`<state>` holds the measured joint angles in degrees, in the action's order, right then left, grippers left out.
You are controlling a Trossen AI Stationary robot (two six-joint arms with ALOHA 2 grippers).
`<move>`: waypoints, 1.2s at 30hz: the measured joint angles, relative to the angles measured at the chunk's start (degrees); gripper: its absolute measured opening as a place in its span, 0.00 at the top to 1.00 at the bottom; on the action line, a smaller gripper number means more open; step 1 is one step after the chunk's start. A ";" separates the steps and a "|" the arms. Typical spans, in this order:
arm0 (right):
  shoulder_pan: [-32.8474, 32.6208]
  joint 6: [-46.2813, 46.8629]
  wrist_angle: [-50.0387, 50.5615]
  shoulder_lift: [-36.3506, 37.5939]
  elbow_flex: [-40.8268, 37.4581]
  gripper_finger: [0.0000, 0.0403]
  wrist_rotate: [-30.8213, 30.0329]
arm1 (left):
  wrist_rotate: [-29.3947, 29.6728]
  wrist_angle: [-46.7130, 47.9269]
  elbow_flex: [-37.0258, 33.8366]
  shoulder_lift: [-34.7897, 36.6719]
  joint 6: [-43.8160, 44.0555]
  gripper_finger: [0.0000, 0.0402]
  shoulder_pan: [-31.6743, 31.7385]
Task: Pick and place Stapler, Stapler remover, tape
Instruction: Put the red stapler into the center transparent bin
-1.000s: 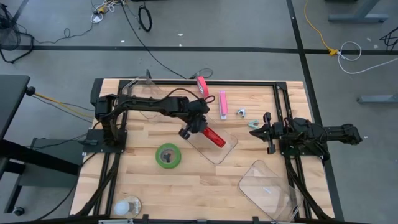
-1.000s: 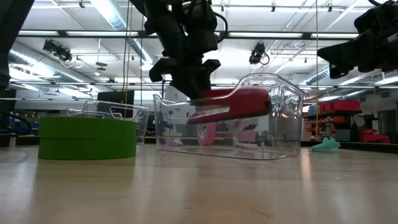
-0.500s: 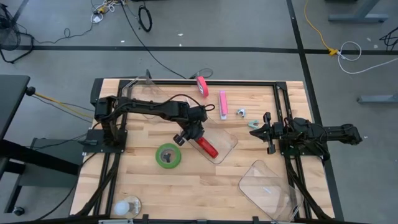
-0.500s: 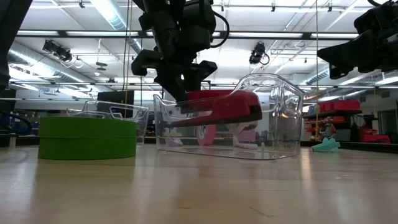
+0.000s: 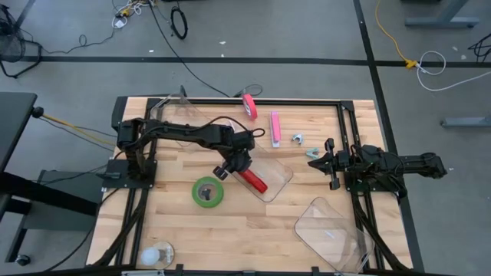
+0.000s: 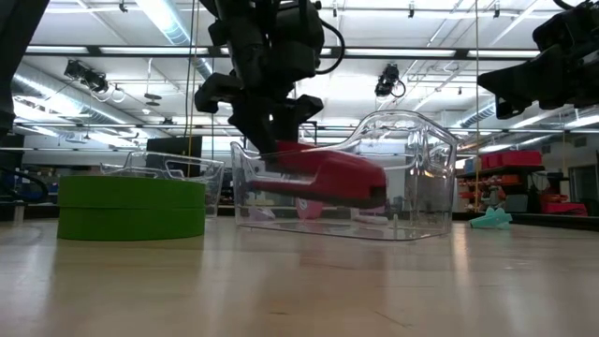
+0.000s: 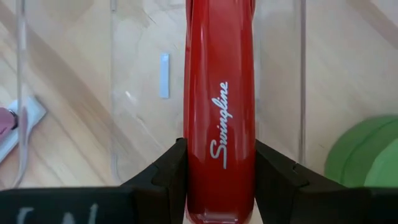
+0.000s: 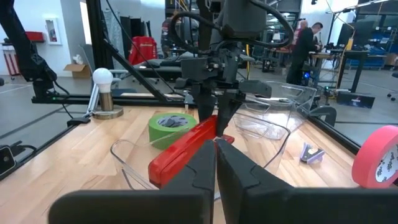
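Observation:
My left gripper (image 5: 238,172) is shut on a red Swingline stapler (image 5: 255,182), inside a clear plastic container (image 5: 278,173) at the table's middle. In the low view the stapler (image 6: 328,176) shows through the container's wall (image 6: 421,178). A green tape roll (image 5: 208,192) lies flat on the table, left of the container. A small staple remover (image 5: 297,139) lies at the far right of the middle. My right gripper (image 5: 331,163) is shut and empty near the table's right side. My left gripper pinches the stapler's two long sides (image 7: 219,186) near its rear end, one finger (image 7: 166,177) on each side. The fingers come from above, slanting toward the table's right. The stapler points away from them, its front end (image 6: 370,187) tipped down inside the container.
A pink tape roll (image 5: 248,105) and a pink bar (image 5: 275,127) lie at the far middle, and a teal item (image 5: 313,152) lies before my right gripper. More clear containers stand at the near right (image 5: 330,226) and far left (image 5: 173,115). A bulb-like lamp (image 5: 157,254) stands at the near left.
My left gripper has gone a little toward the table's near-left and down with the stapler. The stapler has tipped from front end up to front end down and now sits lower inside the clear container.

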<state>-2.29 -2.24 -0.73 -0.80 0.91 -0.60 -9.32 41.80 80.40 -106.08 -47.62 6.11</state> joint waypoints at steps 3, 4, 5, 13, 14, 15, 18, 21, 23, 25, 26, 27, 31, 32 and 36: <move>0.00 0.00 0.00 0.00 0.00 0.96 0.00 | 0.02 -0.54 0.01 0.00 0.00 0.62 0.04; -0.02 0.00 0.02 0.00 0.00 0.96 0.00 | 0.00 -0.73 0.00 -0.08 0.00 0.62 0.04; -0.01 0.00 0.00 0.00 0.00 0.96 0.00 | 0.00 -1.10 0.02 -0.40 0.00 0.62 0.04; -0.02 0.00 0.04 0.00 0.00 0.96 0.01 | -2.27 -2.20 -0.02 -2.36 0.00 0.63 -0.82; -0.01 -0.01 0.02 -0.01 0.00 0.96 0.02 | -2.30 -2.40 -0.02 -2.55 0.00 0.63 -0.90; 0.00 0.00 0.00 -0.02 0.00 0.96 0.02 | -2.34 -2.45 -0.02 -2.69 0.06 0.62 -0.89; 0.00 0.00 0.00 -0.02 0.00 0.96 0.02 | -2.45 -2.66 -0.02 -2.91 -0.04 0.61 -0.92; -0.01 0.00 0.04 0.00 0.00 0.96 0.01 | -2.31 -2.67 -0.02 -3.10 0.02 0.61 -0.90; -0.02 0.00 0.07 -0.02 0.00 0.96 0.01 | -2.13 -2.71 -0.02 -3.10 0.00 0.61 -0.90; -0.02 0.00 0.07 0.00 0.00 0.96 0.00 | -2.14 -2.71 -0.02 -3.10 0.00 0.61 -0.90; -0.02 0.00 0.07 0.00 0.00 0.96 0.02 | -2.10 -2.71 -0.02 -3.10 0.02 0.61 -0.90; -0.01 -0.02 0.07 0.00 0.00 0.96 0.00 | -2.05 -2.69 -0.02 -3.10 0.02 0.61 -0.90; 0.00 0.00 0.09 -0.01 0.00 0.96 0.00 | -2.03 -2.69 -0.02 -3.10 0.04 0.60 -0.90; 0.00 0.00 0.09 0.00 0.00 0.96 0.00 | -1.98 -2.70 -0.02 -3.10 0.07 0.59 -0.90; -0.01 0.00 0.10 -0.01 0.00 0.96 0.00 | -1.95 -2.97 0.04 -3.02 0.08 0.51 -0.88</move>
<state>-2.30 -2.24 -0.63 -0.81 0.91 -0.60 -11.27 38.84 80.44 -109.10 -47.54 5.23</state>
